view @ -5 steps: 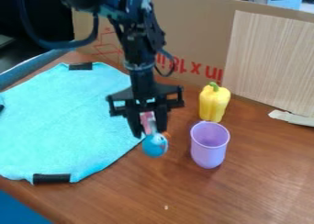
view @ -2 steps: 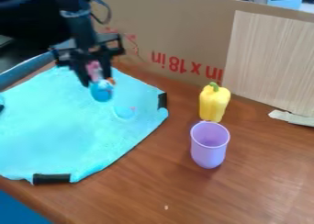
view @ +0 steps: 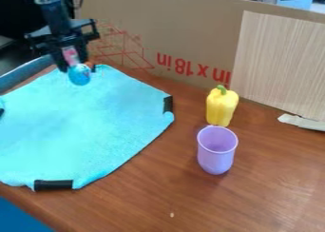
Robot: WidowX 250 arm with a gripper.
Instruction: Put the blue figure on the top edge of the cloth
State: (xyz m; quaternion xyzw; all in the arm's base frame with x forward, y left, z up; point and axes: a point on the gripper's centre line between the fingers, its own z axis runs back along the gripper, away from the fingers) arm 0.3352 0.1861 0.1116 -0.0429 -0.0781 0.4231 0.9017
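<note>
At the upper left, my black gripper (view: 75, 67) is shut on the blue figure (view: 79, 75), whose pink part sits between the fingers and whose round blue end hangs below them. The figure is over the top edge of the turquoise cloth (view: 82, 126); whether it touches the cloth I cannot tell. The cloth lies spread on the left of the table, with black clips along its border. The black clip at its top edge is partly hidden behind the gripper and figure.
Right of the cloth stand a purple cup (view: 216, 150) and, just behind it, a yellow pepper (view: 221, 106). A cardboard wall (view: 184, 31) runs along the back of the wooden table (view: 247, 198), with a light wood-grain panel (view: 279, 64) at the right.
From the cloth's right border, my gripper has moved left and toward the back with the blue figure held in it. The cup and pepper have stayed put.
</note>
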